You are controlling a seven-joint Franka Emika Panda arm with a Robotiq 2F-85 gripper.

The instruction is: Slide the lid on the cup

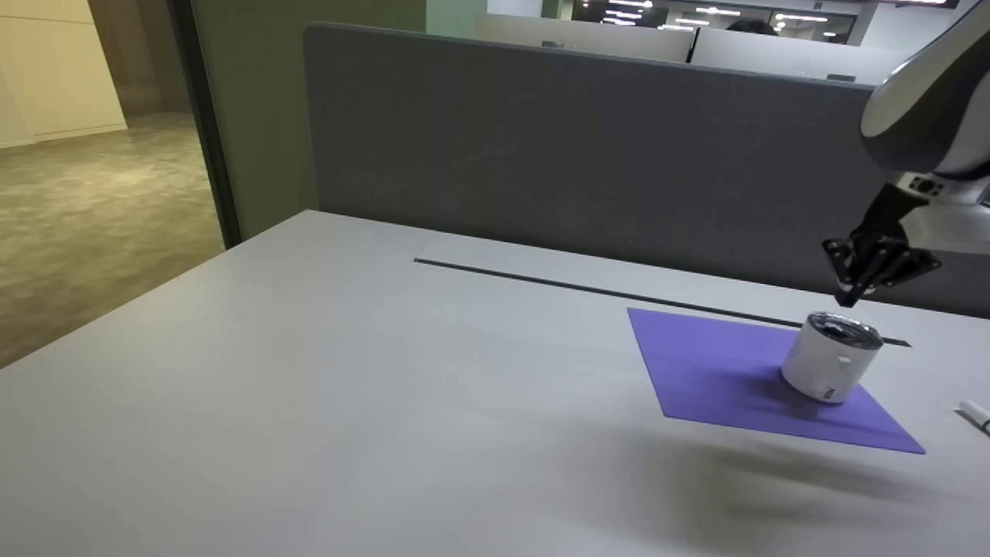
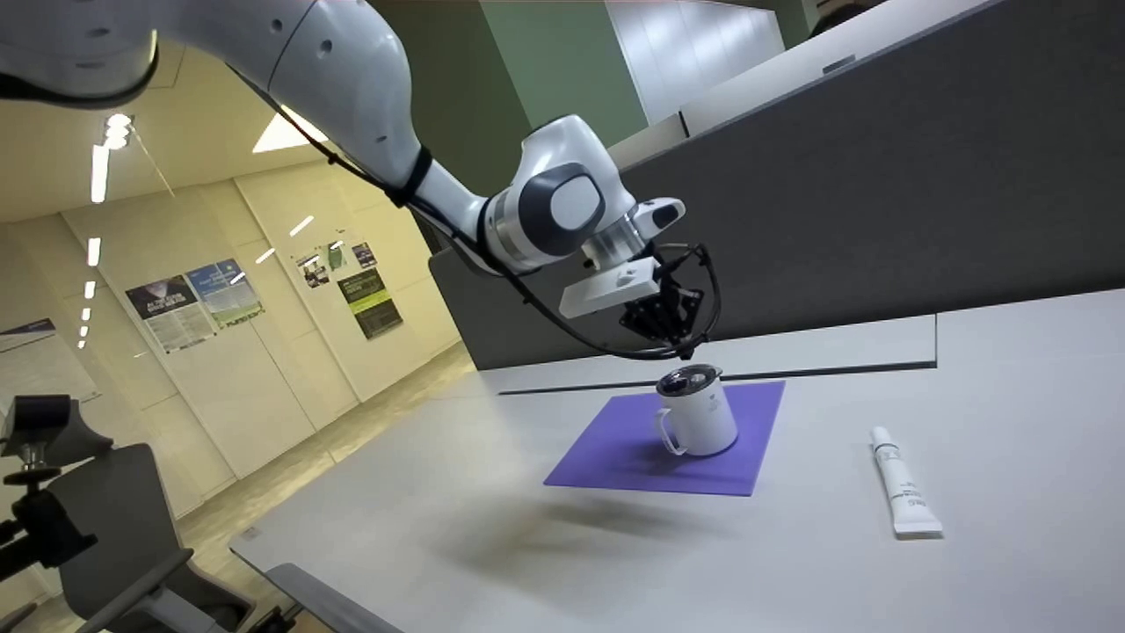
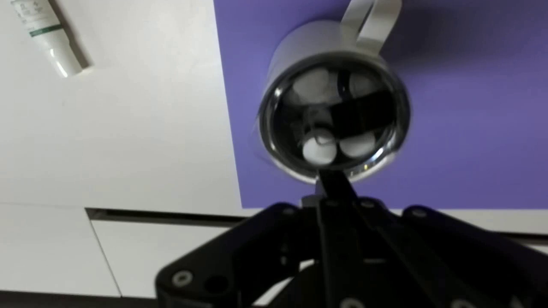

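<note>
Under the mug (image 2: 705,424) lies the mat (image 1: 704,360), and under that the desk (image 1: 309,402); on top of the mug sits the lid (image 2: 688,380). Just above the mug hangs the gripper (image 1: 848,299). In an exterior view the tube (image 2: 905,492) lies right of the mug, well apart, and the office chair (image 2: 123,519) stands far to the mug's left. In both exterior views the slot (image 1: 572,285) runs behind the mug, with the partition (image 1: 580,155) farther behind.

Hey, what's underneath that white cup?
The cup stands on a purple mat. The patch directly beneath its base is covered, so anything there can't be seen.
</note>
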